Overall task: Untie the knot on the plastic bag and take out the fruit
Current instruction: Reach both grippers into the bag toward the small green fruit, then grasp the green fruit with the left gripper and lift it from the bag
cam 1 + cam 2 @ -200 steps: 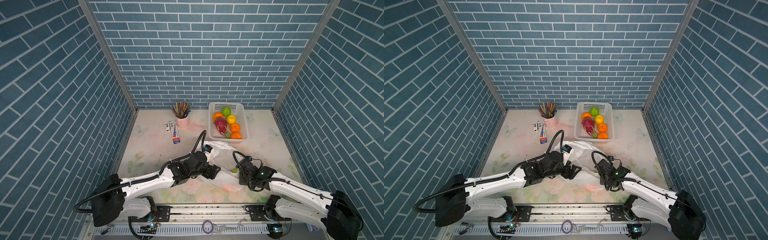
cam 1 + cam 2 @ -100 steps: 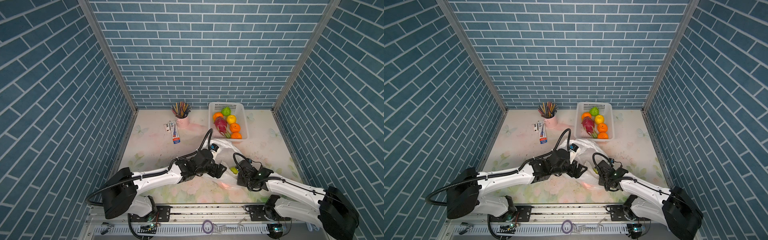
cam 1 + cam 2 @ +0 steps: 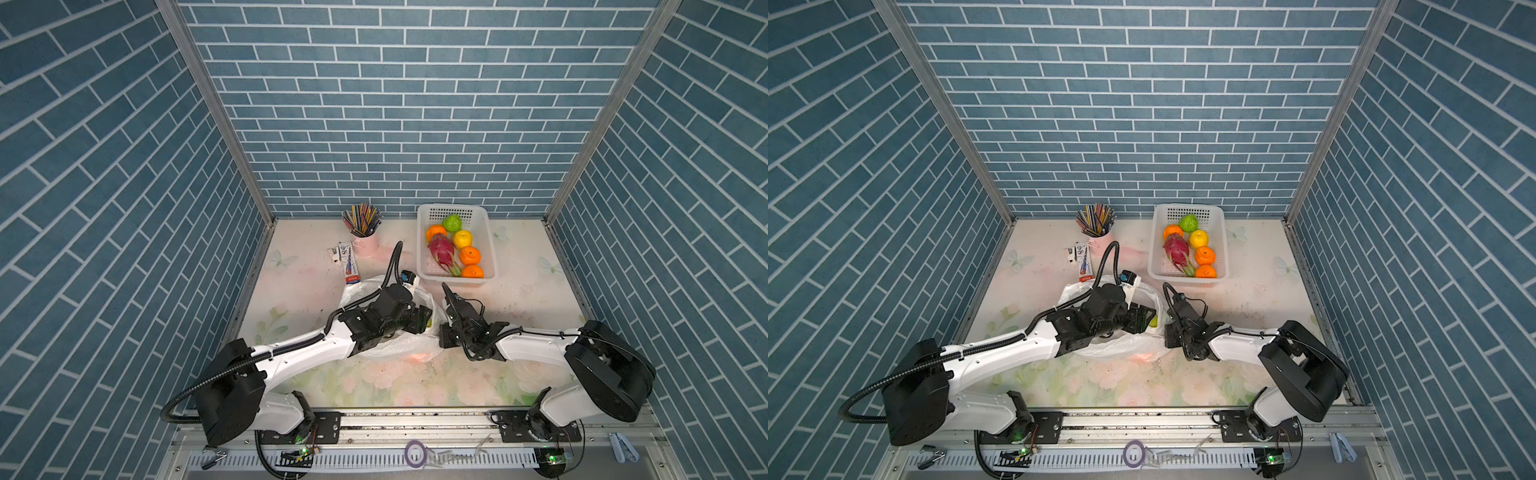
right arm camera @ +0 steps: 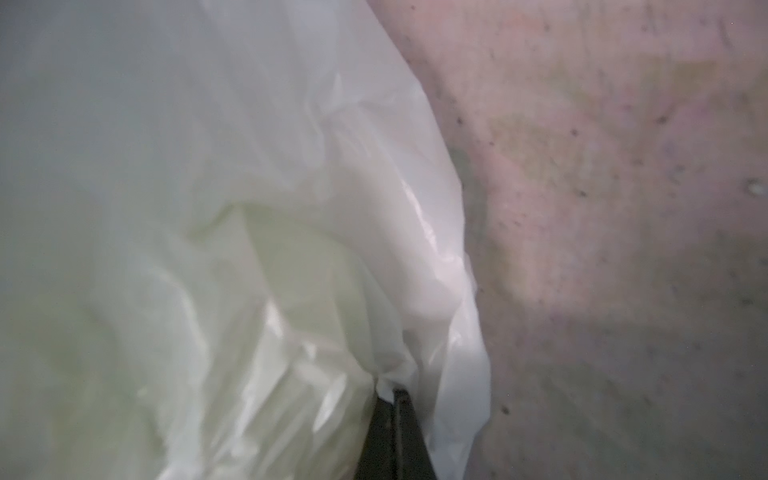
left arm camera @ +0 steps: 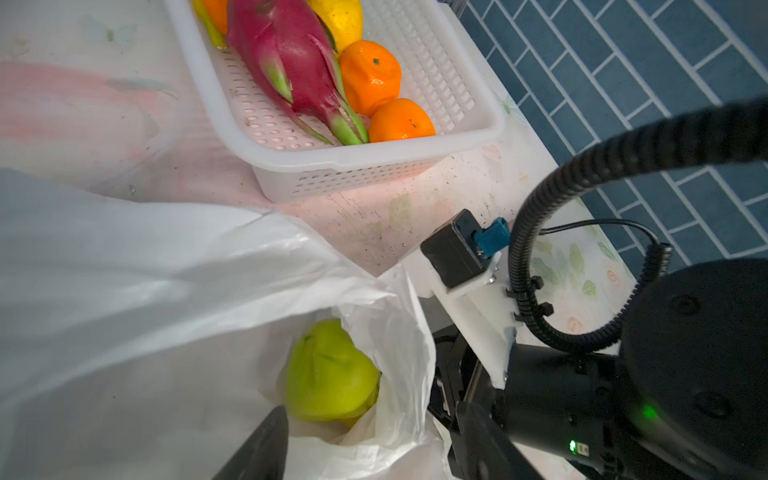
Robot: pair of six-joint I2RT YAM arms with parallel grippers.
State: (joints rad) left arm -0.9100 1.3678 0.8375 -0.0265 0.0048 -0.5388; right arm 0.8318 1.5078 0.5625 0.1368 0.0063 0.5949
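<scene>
Toward the back left of the counter (image 3: pixel 299 299), a pink cup (image 3: pixel 365 245) is holding coloured pencils (image 3: pixel 360 216). A tube (image 3: pixel 350 266) is lying flat just beside the cup.

Nearer the front, the left arm is reaching toward the middle, over the plastic bag (image 3: pixel 395 353). The bag is lying crumpled on the counter with its mouth gaping, as both top views (image 3: pixel 1125 345) are showing. The left pincer (image 3: pixel 1144 318) is sitting in that mouth with its jaws standing apart and nothing between them. The left wrist view is showing both fingers, standing apart at its bottom edge. Just ahead of the left finger a green fruit (image 5: pixel 328 374) is lying inside the bag. It is close to the fingertip, but I cannot tell whether they are touching.

To the right of the fruit, the right pincer (image 4: pixel 392 401) is pressing its jaws together on the bag's edge. It is pinching a fold of film on the side facing the right arm.

Further right and back, a white perforated basket (image 3: pixel 491 249) is standing apart from the bag. It is holding a dragon fruit (image 3: pixel 442 249), a lemon (image 3: pixel 462 240), three oranges (image 3: pixel 470 255) and a bumpy lime-green fruit (image 3: pixel 452 223).
</scene>
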